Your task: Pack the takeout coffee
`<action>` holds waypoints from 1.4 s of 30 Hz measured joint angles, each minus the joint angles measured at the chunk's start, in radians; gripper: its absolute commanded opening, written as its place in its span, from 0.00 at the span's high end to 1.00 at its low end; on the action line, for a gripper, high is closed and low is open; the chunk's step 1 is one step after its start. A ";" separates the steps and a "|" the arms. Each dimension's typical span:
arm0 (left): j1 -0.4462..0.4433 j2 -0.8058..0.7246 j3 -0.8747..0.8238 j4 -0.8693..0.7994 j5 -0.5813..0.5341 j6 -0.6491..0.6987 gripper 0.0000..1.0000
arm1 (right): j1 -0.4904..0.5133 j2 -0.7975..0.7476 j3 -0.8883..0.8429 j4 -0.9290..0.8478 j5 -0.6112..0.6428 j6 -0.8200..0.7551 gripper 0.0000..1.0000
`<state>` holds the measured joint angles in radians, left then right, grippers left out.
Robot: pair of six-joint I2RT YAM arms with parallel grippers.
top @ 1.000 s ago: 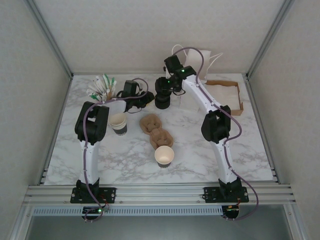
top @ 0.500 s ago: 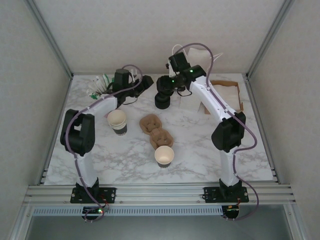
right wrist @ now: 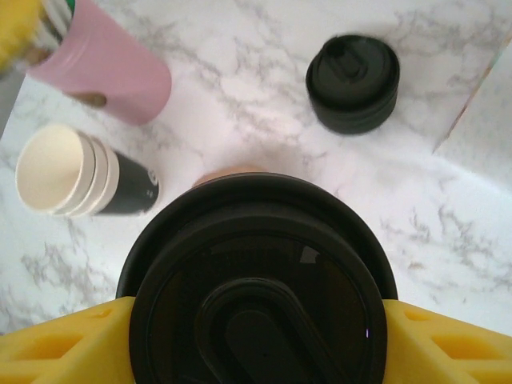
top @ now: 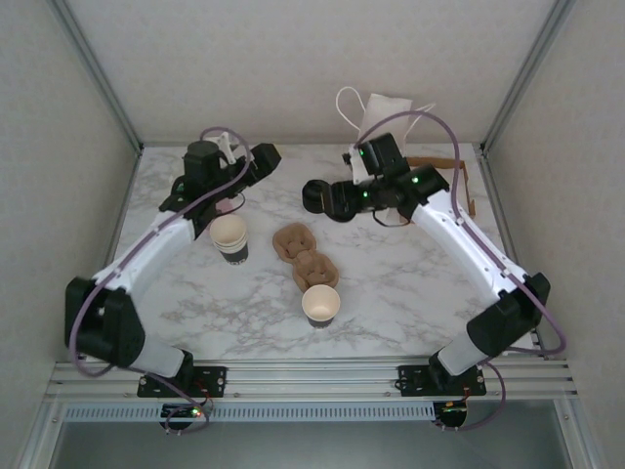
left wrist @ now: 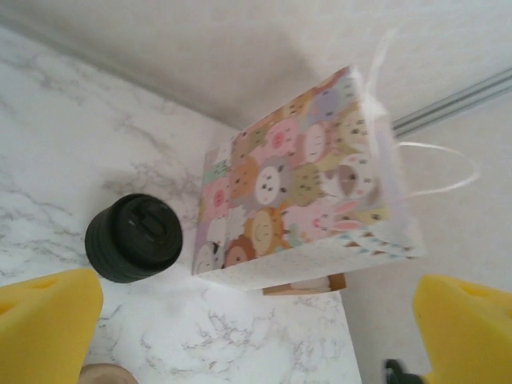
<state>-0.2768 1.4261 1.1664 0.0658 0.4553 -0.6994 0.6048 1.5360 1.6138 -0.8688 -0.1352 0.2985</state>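
Okay, we see the right gripper [right wrist: 258,340] pinching a black lid [right wrist: 260,280]; left gripper [left wrist: 256,320] spread wide, empty, facing the patterned bag [left wrist: 304,184]; single cup [top: 320,305] stands open-topped.

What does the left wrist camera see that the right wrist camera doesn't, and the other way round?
Left wrist camera: the cartoon-animal print on a gift bag with white ribbon handles, standing on the table, and the left tool wide open with nothing in it.

Right wrist camera: a black lid gripped by the right tool, a stack of cream-rimmed paper cups and a pink cup.

Both: the pile of black lids and the marble table it sits on.
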 measured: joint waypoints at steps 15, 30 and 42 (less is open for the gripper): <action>-0.230 -0.480 -0.445 0.031 -0.158 0.088 0.00 | 0.245 -0.196 -0.377 0.027 0.076 -0.034 0.30; -0.245 -0.628 -0.586 0.077 -0.211 0.115 0.00 | 0.430 -0.220 -0.504 0.103 0.197 -0.048 0.30; -0.245 -0.580 -0.586 0.096 -0.210 0.125 0.00 | 0.468 -0.219 -0.518 0.103 0.221 -0.048 0.30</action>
<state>-0.5220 0.8463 0.5800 0.1616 0.2451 -0.5747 1.0725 1.3167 1.0962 -0.7662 0.0860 0.2501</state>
